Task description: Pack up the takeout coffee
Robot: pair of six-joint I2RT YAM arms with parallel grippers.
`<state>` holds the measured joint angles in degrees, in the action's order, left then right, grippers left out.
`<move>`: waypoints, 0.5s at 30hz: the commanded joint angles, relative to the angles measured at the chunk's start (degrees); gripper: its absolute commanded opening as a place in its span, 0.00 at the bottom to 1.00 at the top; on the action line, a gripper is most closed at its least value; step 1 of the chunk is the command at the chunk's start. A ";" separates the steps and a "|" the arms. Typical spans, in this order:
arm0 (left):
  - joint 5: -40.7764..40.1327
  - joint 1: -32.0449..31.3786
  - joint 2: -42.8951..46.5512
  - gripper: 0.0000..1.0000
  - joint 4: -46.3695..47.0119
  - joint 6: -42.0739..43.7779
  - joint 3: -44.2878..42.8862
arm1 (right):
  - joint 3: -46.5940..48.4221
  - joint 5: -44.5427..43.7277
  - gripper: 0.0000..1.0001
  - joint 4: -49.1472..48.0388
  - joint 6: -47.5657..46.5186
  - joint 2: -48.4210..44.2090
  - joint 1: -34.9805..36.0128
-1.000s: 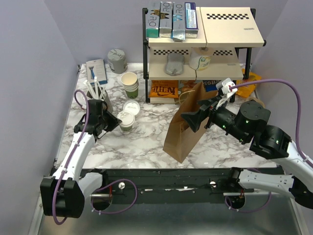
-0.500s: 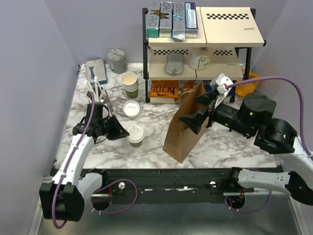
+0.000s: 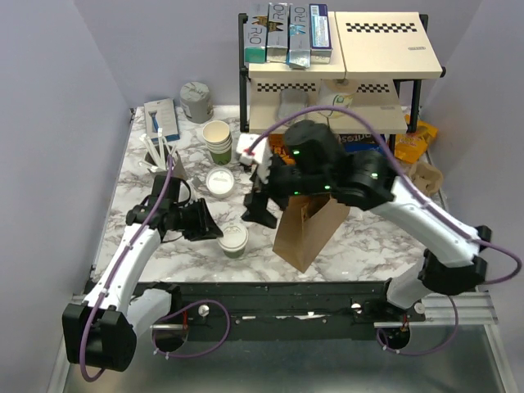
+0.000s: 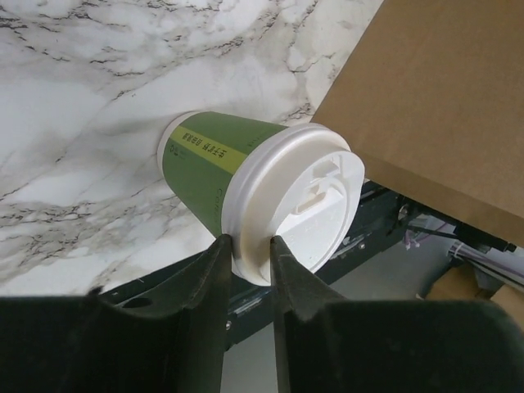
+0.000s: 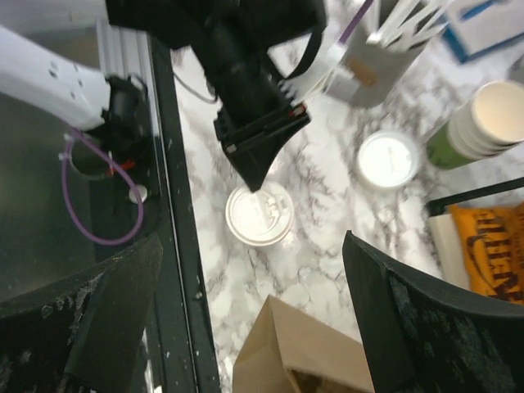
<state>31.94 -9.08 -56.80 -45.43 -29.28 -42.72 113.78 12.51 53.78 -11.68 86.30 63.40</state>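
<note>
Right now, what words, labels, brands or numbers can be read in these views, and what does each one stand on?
"RO": large letters on the teal boxes on top of the shelf; their smaller print is unreadable.
Takeout coffee: a line of pale print on its green band, too blurred to read.
Orange packet: dark lettering, cut off and blurred, not readable.
White box with a checker strip: one small word, too small to read.

To the right of my left claw (image 3: 214,228) and its lidded cup (image 3: 233,240) runs a narrow strip of bare marble (image 3: 262,246) before the brown paper bag (image 3: 307,233) stands as a wall. My right claw (image 3: 260,198), spread wide, hangs over that strip and seems to crowd the way to the bag's mouth.
</note>
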 commanded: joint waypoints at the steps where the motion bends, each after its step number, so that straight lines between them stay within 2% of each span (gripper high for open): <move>1: -3.29 -0.15 1.07 0.57 -1.07 -0.25 -2.81 | 2.67 -1.34 1.00 7.22 -2.73 6.06 1.12; 5: -2.85 -0.15 4.05 0.73 -0.62 -1.66 -4.03 | 5.93 -3.98 1.00 9.23 -2.82 13.34 1.12; 6: -3.81 -0.15 4.76 0.75 -1.84 -2.18 -5.43 | 6.19 -4.68 1.00 9.33 -3.08 14.15 1.20; 7: -6.52 -0.15 6.07 0.82 -2.64 -2.27 -6.31 | 6.28 -4.86 1.00 9.33 -4.21 15.03 1.20; 8: -9.24 -0.15 6.87 0.85 -3.60 -2.71 -7.11 | 6.02 -5.13 1.00 9.07 -4.83 15.64 1.20; 10: -16.09 -0.15 9.49 0.90 -7.90 -4.81 -9.83 | 5.76 -5.04 1.00 8.54 -7.02 17.14 1.20; 11: -27.00 -0.15 10.21 0.93 -9.92 -6.30 -10.71 | 5.15 -5.91 1.00 7.23 -7.65 17.41 1.12; 12: -31.81 -0.15 10.82 0.99 -14.20 -7.80 -12.55 | 4.79 -6.36 1.00 6.52 -8.18 18.02 1.20; 14: -45.06 -0.06 12.58 0.99 -17.22 -12.54 -13.70 | 3.65 -7.23 1.00 3.98 -10.19 18.64 1.20; 15: -46.87 -0.06 13.11 0.99 -18.19 -13.25 -13.53 | 2.86 -7.07 1.00 3.36 -10.99 19.07 1.20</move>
<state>11.20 -9.23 -46.70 -53.60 -34.94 -53.89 117.47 8.16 59.90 -17.93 103.81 64.18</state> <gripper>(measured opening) 0.985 0.998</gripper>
